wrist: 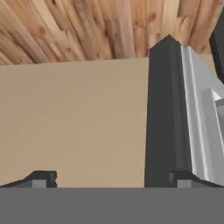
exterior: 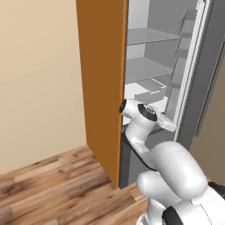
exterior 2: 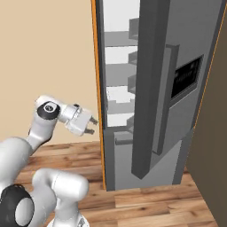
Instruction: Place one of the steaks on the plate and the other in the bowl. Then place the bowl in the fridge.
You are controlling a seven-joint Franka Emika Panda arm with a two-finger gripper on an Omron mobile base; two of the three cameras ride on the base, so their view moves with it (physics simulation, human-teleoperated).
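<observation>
Closest to my base cameras is the arm's own white bulk, which blocks the lower part of both views and, from the left, covers the bottom of the fridge (exterior: 193, 83) opening. My gripper (exterior 2: 91, 125) hangs in front of the beige wall (exterior 2: 48, 57), just beside the orange cabinet panel (exterior: 101, 79) and the fridge's open side. Its jaws stand spread wide with nothing between them; in the hand view the two fingertips (wrist: 41, 178) sit far apart at the bottom edge. From the left the hand is turned away, so I cannot make the fingers out there. One fridge door is swung open, showing pale grey shelves (exterior: 147, 35) that look bare, though the lowest ones are partly hidden. I see wooden floor (exterior: 52, 184) along the top of the upside-down hand view.
</observation>
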